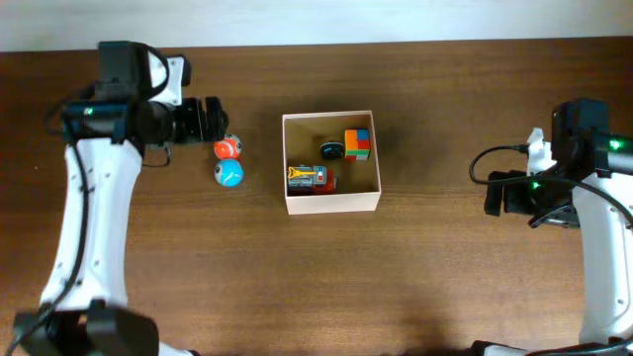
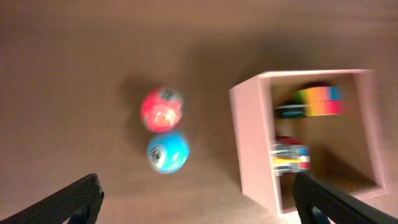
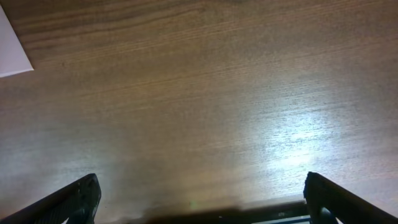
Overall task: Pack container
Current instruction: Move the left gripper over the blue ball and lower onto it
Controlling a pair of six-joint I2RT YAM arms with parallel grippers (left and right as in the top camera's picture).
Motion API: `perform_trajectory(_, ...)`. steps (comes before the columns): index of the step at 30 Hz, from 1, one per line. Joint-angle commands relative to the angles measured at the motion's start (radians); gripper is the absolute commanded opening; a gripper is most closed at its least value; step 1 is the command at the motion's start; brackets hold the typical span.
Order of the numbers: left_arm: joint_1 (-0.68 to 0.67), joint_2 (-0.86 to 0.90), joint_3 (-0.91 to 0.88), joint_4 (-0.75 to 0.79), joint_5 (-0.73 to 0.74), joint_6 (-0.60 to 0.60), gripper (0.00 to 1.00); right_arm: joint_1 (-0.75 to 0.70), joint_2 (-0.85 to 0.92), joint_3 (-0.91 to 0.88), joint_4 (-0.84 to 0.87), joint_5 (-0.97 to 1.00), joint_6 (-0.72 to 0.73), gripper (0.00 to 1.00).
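Note:
The container is a square white-walled box at the table's middle; it also shows in the left wrist view. Inside lie a multicoloured block, a dark round toy and a yellow and red toy. A red ball and a blue ball lie on the table left of the container; both show in the left wrist view, red above blue. My left gripper is open and empty, just left of the red ball. My right gripper is open and empty, far right of the container.
The brown wooden table reaches to a pale back edge. A white corner of the container shows at the upper left of the right wrist view. Cables hang by the right arm.

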State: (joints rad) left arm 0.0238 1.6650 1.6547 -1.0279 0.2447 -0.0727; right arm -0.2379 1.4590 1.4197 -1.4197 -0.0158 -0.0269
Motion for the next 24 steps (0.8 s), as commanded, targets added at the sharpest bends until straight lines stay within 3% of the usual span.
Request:
perform_trajectory(1,0.002,0.063,0.016,-0.037,-0.119,-0.171,0.99,-0.006,-0.001,0.000,0.001,0.013,-0.003,0.99)
perform_trajectory(8,-0.075,0.196,0.016,-0.039,-0.147,-0.171,0.99,-0.006,-0.001,0.000,0.001,0.013,-0.003,0.99)
perform_trajectory(13,-0.137,0.264,0.016,-0.036,-0.288,-0.257,0.99,-0.006,-0.001,0.000,0.001,0.013,-0.003,0.99)
perform_trajectory(24,-0.146,0.361,0.016,-0.073,-0.340,-0.252,0.99,-0.006,-0.001,0.000,0.001,0.013,-0.003,0.99)
